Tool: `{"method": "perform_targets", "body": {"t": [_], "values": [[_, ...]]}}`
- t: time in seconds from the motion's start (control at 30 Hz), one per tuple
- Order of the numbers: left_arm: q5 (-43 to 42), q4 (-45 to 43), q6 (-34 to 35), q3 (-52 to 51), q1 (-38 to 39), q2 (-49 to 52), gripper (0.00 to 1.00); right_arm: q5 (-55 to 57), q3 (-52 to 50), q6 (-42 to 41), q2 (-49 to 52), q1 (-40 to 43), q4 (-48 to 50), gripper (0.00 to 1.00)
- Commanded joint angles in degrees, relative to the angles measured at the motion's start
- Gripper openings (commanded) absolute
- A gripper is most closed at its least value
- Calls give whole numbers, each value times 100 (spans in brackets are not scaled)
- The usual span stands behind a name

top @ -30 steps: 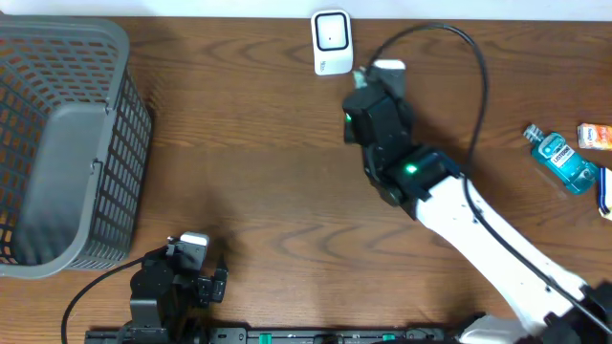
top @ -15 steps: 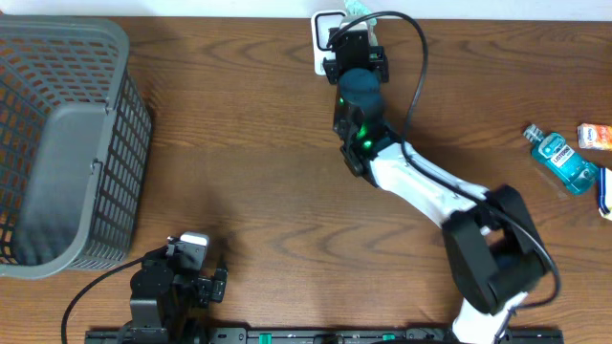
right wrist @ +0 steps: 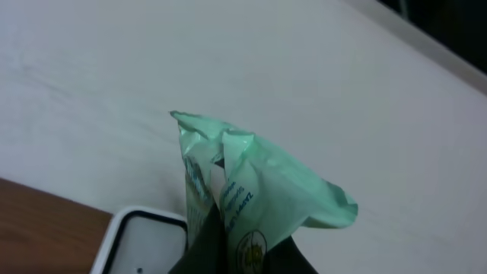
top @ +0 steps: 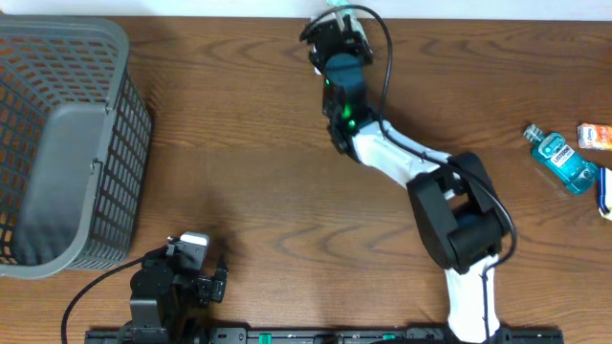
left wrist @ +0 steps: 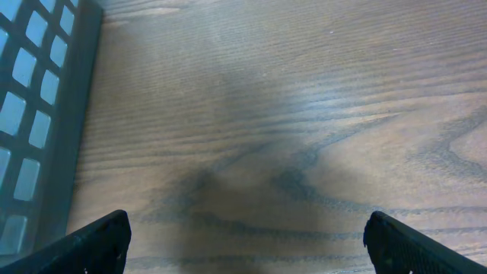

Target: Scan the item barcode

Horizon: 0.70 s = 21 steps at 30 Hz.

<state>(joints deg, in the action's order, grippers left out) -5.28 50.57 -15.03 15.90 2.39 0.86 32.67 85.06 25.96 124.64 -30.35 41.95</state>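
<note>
My right gripper (top: 337, 21) is at the table's back edge, shut on a light green plastic packet (right wrist: 262, 190) with blue print. In the right wrist view the packet sticks up from the dark fingers in front of the white wall. The white scanner (right wrist: 141, 242) with its black-rimmed window lies just below and left of the packet. From overhead the right arm covers the scanner. My left gripper (left wrist: 247, 255) hovers low over bare wood near the front left of the table. It is open, with nothing between its black fingertips (left wrist: 103, 240).
A grey mesh basket (top: 67, 134) fills the left side, and its wall (left wrist: 38, 114) shows in the left wrist view. A blue mouthwash bottle (top: 564, 161) and an orange box (top: 595, 136) lie at the far right edge.
The right arm has swung toward the back edge with the packet and now stands over the scanner, hiding it from overhead. The left arm has not moved.
</note>
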Motion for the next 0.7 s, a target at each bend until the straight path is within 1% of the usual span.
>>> {"method": "perform_targets", "body": {"t": [0.0,0.13,0.2,0.23,0.3,0.37,0.43,0.47,0.53,0.67], "values": [[-11,166,11,-83,-20,-24,98,-177,763,70,479,114,-238,1],[-11,166,11,-83,-20,-24,98,-177,1462,208,1088,166,-280,1],[-11,166,11,-83,-20,-24,98,-177,1759,463,1368,166,-278,1],[-11,166,11,-83,-20,-24,98,-208,1991,1021,1617,160,-275,1],[-11,166,11,-83,-20,-24,98,-238,2166,1845,1880,122,-249,1],[-11,166,13,-83,-20,-24,98,-214,2223,2507,2103,76,-74,1],[-11,166,11,-83,-20,-24,98,-214,2223,2870,2299,28,262,1],[-11,166,11,-83,-20,-24,98,-216,2223,3023,2398,7,417,1],[-11,166,11,-83,-20,-24,98,-216,2223,3040,2511,-24,560,1],[-11,166,11,-83,-20,-24,98,-179,2221,3167,2614,-28,498,1]]}}
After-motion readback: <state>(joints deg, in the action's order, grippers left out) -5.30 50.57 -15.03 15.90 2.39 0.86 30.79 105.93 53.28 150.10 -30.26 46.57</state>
